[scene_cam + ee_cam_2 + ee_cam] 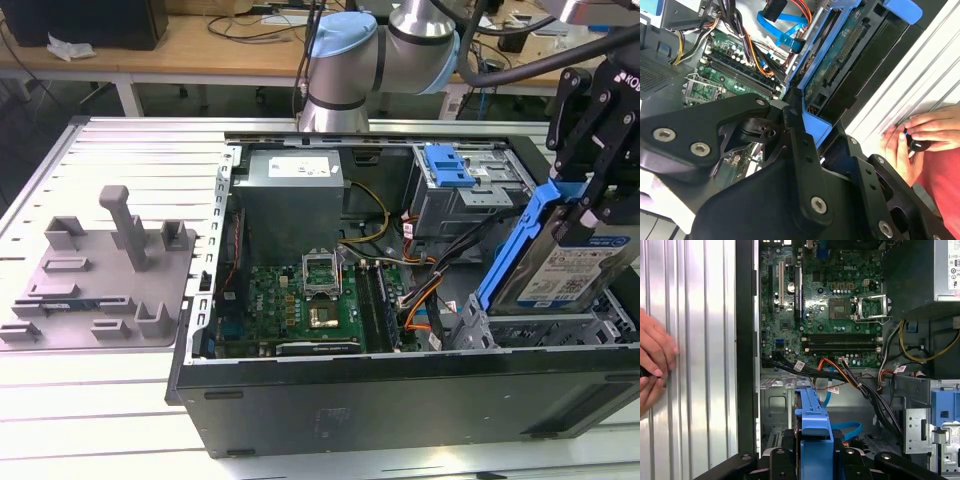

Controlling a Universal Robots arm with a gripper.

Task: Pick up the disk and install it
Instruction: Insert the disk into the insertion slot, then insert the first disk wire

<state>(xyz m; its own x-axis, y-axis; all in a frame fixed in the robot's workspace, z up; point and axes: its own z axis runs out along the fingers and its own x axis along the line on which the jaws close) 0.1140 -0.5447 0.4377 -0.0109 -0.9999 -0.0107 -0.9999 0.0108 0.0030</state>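
The disk [565, 268], a silver drive with a white-and-blue label and blue rails, hangs tilted at the exterior view's right, its lower edge at the metal drive bay [600, 328] in the corner of the open computer case [400, 395]. My gripper [590, 205] is shut on the disk's upper end. In the second wrist view the black fingers [795, 135] clamp the blue rail of the disk [840, 55]. The first wrist view looks down the rail of the disk [815, 422] from above, and my gripper [815, 460] sits at its near end.
A grey cage with a blue tab [450, 168] sits in the case behind the disk, with cables and the motherboard [300, 300] beside it. A grey fixture with posts [110, 265] lies at the exterior view's left. A person's hands [920, 135] [652, 360] rest on the ribbed table beside the case.
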